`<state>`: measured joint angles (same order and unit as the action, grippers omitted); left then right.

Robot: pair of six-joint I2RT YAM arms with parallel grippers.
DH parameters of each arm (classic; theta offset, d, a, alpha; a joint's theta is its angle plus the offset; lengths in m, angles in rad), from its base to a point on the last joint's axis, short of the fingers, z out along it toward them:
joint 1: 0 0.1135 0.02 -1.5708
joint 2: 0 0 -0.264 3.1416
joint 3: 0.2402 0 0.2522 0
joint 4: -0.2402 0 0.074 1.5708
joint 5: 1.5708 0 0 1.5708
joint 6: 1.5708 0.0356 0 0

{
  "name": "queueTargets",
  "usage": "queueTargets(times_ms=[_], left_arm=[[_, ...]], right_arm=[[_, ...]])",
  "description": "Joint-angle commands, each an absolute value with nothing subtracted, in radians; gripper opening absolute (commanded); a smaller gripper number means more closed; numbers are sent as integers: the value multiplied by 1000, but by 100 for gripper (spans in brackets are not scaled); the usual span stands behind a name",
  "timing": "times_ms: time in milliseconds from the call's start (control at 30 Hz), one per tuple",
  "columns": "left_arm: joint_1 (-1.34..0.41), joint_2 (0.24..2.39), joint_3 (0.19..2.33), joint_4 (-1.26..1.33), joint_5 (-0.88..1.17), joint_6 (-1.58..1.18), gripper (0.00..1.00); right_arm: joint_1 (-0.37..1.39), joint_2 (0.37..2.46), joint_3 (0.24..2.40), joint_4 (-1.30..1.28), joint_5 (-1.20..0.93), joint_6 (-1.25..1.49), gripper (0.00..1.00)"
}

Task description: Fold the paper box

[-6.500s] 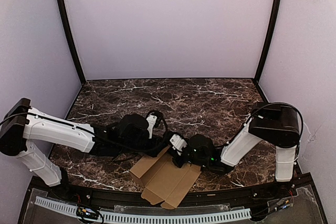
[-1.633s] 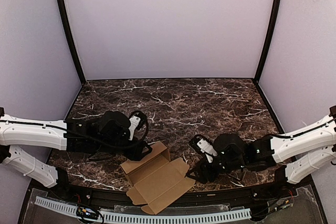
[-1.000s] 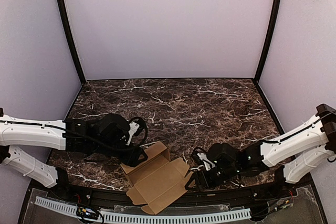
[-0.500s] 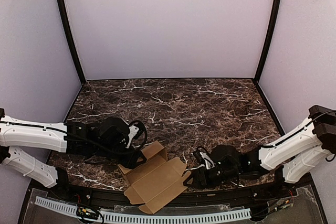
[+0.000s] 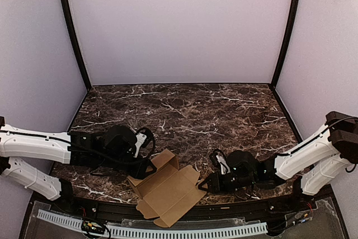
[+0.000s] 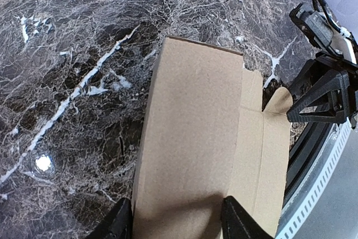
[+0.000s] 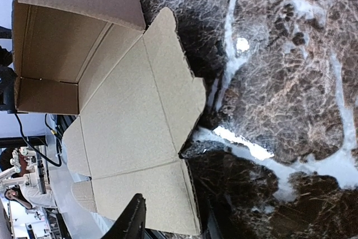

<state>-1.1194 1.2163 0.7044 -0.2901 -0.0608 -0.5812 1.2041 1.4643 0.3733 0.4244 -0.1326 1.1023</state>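
Note:
The paper box [image 5: 168, 191] is a tan cardboard sheet lying near the table's front edge, with its far-left panel raised into a wall. My left gripper [image 5: 146, 167] is low at that raised panel. In the left wrist view the box [image 6: 196, 127] runs between my open left gripper's [image 6: 179, 225] black fingers [image 6: 120, 225]. My right gripper [image 5: 205, 185] is at the sheet's right edge. In the right wrist view the box [image 7: 128, 121] lies flat with its edge between the jaws of my open right gripper [image 7: 170, 225].
The dark marble table [image 5: 212, 110] stretches behind the box. A black front rail [image 5: 240, 210] and a white slotted strip [image 5: 184, 231] run just beyond the box's near flaps. Purple walls enclose the back and sides.
The right arm pulled away to the right, then came back low to the sheet's right edge. The left gripper slid left and down to the raised panel. The box shifted slightly.

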Motion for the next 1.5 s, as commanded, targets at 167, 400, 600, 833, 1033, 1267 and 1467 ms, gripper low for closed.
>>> queueTargets(times_ms=[167,400,600,833,1033,1267,1467], left_arm=[[-1114,1193,658,-298,-43,-645,51],[-1114,1186,650,-276,-35,-676,50],[-1114,1157,658,-290,-58,-682,51],[-1114,1150,622,-176,-8,-707,51],[-1114,1188,578,9,89,-745,49],[-1114,1196,531,186,91,-764,48],[-1114,1195,491,275,54,-784,48]], right_arm=[[1177,1448,379,453,-106,1009,16],[1150,1383,495,239,-83,826,0],[1112,1318,653,-23,-64,602,0],[1064,1322,882,-313,-68,348,0],[1045,1412,1126,-530,-65,174,0],[1044,1546,1411,-740,-12,31,0],[1057,1673,1658,-909,73,-78,0]])
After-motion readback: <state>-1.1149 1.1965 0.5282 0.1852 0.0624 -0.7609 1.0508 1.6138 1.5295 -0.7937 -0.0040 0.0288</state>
